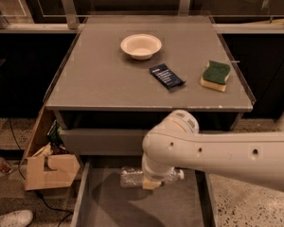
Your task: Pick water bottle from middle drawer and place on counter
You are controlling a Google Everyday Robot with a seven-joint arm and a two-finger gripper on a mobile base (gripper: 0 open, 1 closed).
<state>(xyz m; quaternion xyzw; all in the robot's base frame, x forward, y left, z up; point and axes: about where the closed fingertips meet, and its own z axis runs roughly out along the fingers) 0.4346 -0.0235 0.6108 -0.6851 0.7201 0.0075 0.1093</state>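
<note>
The water bottle (130,178) lies crosswise over the middle drawer (109,207), which is pulled open at the bottom of the view. Its clear ribbed body sticks out to the left of my white arm and its pale cap end (179,175) shows to the right. My gripper (151,183) points down from the wrist and is shut around the bottle's middle, which it hides. One tan fingertip (152,186) shows below the bottle. A shadow lies on the drawer floor beneath. The counter (99,79) spreads out above the drawers.
On the counter stand a white bowl (141,46), a dark blue packet (166,76) and a green-and-yellow sponge (216,75). A shut drawer front (102,142) sits above the open one. A cardboard box (49,170) and cables lie on the floor at left.
</note>
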